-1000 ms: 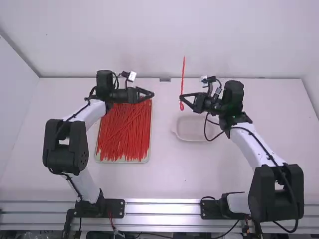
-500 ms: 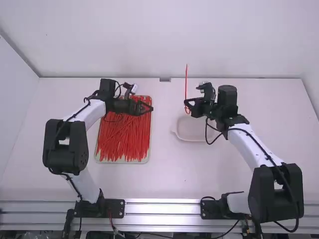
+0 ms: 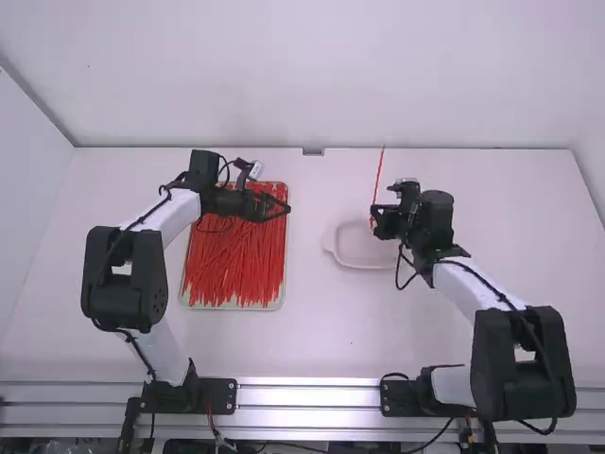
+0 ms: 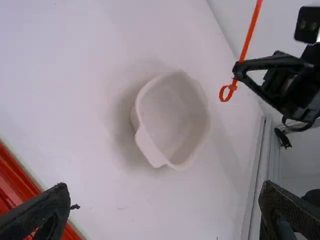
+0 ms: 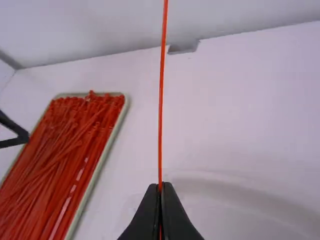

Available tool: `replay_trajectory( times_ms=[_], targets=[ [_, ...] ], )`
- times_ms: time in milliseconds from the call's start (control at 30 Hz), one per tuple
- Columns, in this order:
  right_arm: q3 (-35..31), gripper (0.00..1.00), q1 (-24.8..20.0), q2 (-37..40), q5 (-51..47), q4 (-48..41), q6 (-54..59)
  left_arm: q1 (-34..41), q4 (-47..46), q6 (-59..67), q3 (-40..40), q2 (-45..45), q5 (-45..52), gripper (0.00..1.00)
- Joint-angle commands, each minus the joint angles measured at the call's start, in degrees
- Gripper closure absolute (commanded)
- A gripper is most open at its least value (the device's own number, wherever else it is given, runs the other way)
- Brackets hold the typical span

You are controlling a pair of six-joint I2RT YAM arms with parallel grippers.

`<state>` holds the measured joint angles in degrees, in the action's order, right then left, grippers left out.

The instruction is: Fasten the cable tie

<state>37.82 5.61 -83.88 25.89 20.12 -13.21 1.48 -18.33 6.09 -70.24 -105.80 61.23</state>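
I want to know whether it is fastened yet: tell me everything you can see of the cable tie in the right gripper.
The cable tie is a thin orange-red strip that looks like plastic. Its lower end is closed into a small loop, and its long straight tail stands almost upright. The right gripper is shut on the strip just above the loop and holds it in the air by the white bowl. Nothing else touches it.

A white tub (image 4: pixel 172 120) sits mid-frame on the white surface (image 4: pixel 65 65). In the upper right, the right gripper (image 4: pixel 236 70) pinches a red cable tie (image 4: pixel 244 47) just above its small loop. The left gripper (image 4: pixel 162 190) shows fingers (image 4: pixel 40 210) spread into the lower corners, red ties (image 4: pixel 12 175) at lower left
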Motion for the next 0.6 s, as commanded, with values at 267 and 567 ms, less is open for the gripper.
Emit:
replay_trajectory(
  times_ms=[267, 567],
  targets=[
    [-5.9, 1.00, 1.4, 0.9, -8.0, 3.5, -2.0, 0.4, -1.2, 1.2, -1.1, 0.3, 0.9, 0.01],
    [-5.9, 1.00, 3.5, -5.4, -12.1, 9.0, -2.8, 0.4, -1.3, 1.2, -1.1, 0.3, 1.3, 0.01]
  ],
)
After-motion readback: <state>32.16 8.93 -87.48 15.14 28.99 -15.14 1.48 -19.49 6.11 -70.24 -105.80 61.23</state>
